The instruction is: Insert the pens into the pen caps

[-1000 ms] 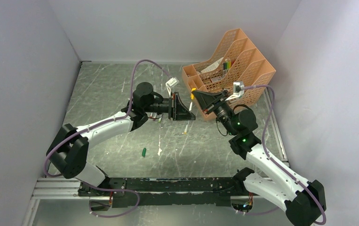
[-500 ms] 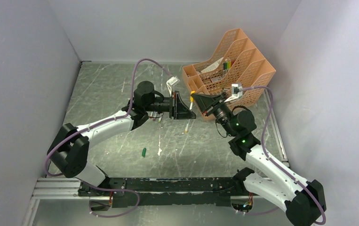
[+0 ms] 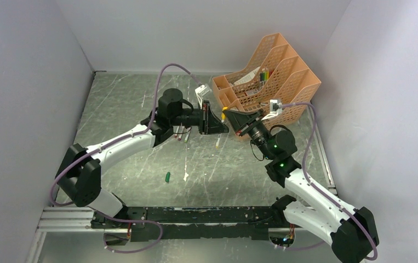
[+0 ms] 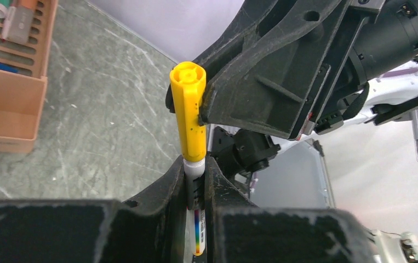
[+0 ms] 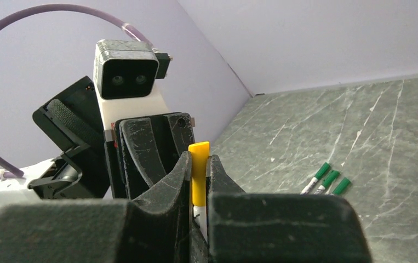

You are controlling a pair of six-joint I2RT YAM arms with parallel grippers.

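A white pen (image 4: 194, 171) with a colour-stripe label stands between the fingers of my left gripper (image 4: 194, 164), which is shut on its barrel. A yellow pen cap (image 4: 190, 118) sits on the pen's upper end. My right gripper (image 5: 198, 160) is shut on that yellow cap (image 5: 198, 175). In the top view the two grippers meet tip to tip above the table, left gripper (image 3: 222, 127) and right gripper (image 3: 227, 114), with the pen (image 3: 218, 141) hanging down between them. Three green-capped pens (image 5: 327, 178) lie side by side on the table. A loose green cap (image 3: 167, 177) lies nearer the bases.
An orange mesh file organiser (image 3: 283, 82) stands at the back right, close behind the right gripper, with coloured markers (image 3: 263, 74) in one slot. A small white scrap (image 3: 185, 177) lies on the grey table beside the green cap.
The left gripper has shifted slightly toward the far side and the right one slightly down, with the pen and cap still between them. Neither has opened.
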